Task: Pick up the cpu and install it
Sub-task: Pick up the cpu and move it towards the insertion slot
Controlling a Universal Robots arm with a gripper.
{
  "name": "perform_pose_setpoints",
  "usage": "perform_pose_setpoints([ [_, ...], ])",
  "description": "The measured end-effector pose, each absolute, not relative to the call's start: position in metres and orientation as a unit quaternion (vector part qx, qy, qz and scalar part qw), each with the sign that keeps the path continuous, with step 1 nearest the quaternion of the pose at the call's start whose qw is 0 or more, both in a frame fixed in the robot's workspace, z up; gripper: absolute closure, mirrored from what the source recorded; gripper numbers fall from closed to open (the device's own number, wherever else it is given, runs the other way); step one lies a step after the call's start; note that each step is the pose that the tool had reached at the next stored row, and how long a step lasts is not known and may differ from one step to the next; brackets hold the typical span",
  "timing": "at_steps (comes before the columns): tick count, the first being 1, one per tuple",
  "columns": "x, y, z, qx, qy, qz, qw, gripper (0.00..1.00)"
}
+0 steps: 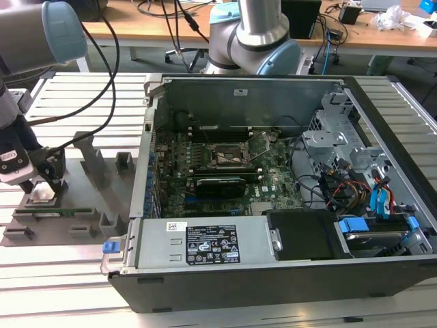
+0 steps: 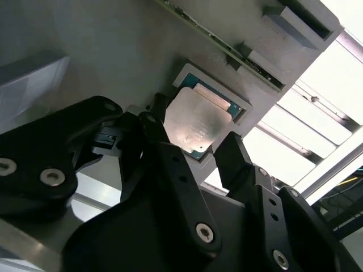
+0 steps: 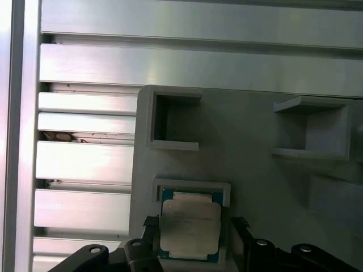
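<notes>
cpu [image 3: 190, 226] [image 2: 197, 120] sits flat in its pocket on the grey fixture plate [image 3: 255, 124], at the exterior view's left, well apart from the open computer case [image 1: 287, 280]. gripper [image 3: 194, 228] low over it, fingers [image 2: 160, 122] open, one on either side of the chip.

exterior view: raised, looking down over the open computer case [image 1: 273, 205] and the grey fixture plate [image 1: 82, 198] | both wrist views: close above that plate, facing down past the jaws | shared by all: the chip [image 1: 42, 195] [image 2: 198, 119] [image 3: 190, 226] in its pocket
</notes>
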State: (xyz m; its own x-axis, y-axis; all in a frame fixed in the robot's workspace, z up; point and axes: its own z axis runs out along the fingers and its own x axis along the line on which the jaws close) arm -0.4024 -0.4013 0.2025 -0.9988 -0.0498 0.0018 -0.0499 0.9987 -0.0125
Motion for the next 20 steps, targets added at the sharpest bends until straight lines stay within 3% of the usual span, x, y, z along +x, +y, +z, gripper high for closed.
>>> perform_pose_setpoints([
  [17, -0.404, -0.401, 0.188, 0.028, -1.0, 0.007, 0.001, 0.38],
  [20, -0.404, -0.401, 0.188, 0.028, -1.0, 0.007, 0.001, 0.45],
])
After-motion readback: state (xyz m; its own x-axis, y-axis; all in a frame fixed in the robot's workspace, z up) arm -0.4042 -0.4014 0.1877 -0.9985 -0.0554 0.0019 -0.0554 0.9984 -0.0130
